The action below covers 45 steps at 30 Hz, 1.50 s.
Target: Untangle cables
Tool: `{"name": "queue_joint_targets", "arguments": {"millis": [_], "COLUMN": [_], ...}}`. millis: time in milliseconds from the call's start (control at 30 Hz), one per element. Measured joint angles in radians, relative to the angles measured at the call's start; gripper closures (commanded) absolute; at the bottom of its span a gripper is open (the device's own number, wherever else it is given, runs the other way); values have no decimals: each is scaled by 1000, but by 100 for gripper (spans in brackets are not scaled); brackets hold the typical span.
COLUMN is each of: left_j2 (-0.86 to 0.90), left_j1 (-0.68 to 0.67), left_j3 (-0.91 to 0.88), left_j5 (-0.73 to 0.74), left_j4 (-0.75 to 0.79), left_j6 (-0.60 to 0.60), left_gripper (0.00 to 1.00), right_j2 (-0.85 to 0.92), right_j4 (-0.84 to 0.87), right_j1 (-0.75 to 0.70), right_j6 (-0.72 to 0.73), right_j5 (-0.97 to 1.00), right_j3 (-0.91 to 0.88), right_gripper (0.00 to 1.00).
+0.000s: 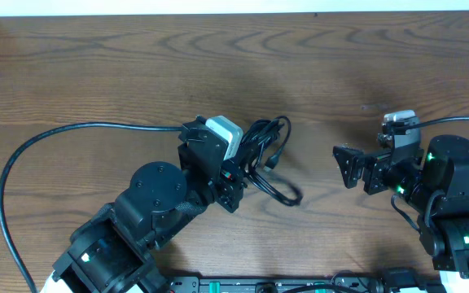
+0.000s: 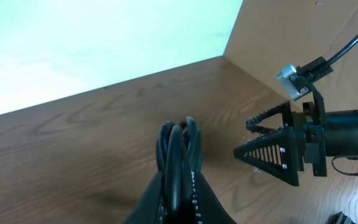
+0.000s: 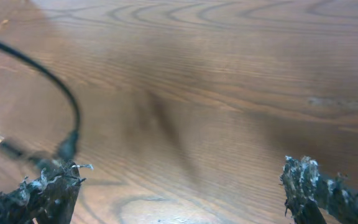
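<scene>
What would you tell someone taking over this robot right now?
Left gripper: shut on the tangled black cables, pinching their loops.
Right gripper: open, empty, apart from the tangle and facing it.
Cables: one clump mid-way across the wooden table, with loops trailing toward the right arm.
Done: one grip on the tangle.
Left: a second grip, then working each cable free.

Table top: brown wood, bold curving grain, matte; fills most of every view.
Surface mark: faint pale smudge on the wood; too blurred to identify.
Shadow: soft dark band across the grain, mid right wrist view.
Back edge: narrow white strip along the top of the overhead view.
Backdrop: plain pale white-blue, meeting the table's far edge.
Side board: light tan wood, upright, joining the backdrop at a corner.
</scene>
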Motion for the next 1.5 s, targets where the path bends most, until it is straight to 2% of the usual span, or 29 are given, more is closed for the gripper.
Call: {"name": "queue_joint_targets", "arguments": {"millis": [400,667,800,900,1100,1300,1500], "left_j2": [0,0,12,36,115,179,191], "left_j1": [0,0,0,0,0,0,-3], "left_j3": [0,0,0,0,0,0,0], "left_j5": [17,30,69,104,161,234,262], "left_j4": [1,4,45,95,169,260,274], "left_j6": [0,0,0,-2,-20,-49,-79], "left_gripper": [92,93,93,92,92,92,92], "right_j2": [0,0,0,0,0,0,0], "right_j4": [2,58,114,133,155,178,182], "right_j1": [0,0,0,0,0,0,0], "right_j6": [-2,-3,45,82,121,131,132], "right_j5": [-183,-461,-557,-589,-654,-691,-699], "right_j3": [0,0,0,0,0,0,0], "right_gripper": [1,1,1,15,27,28,29]}}
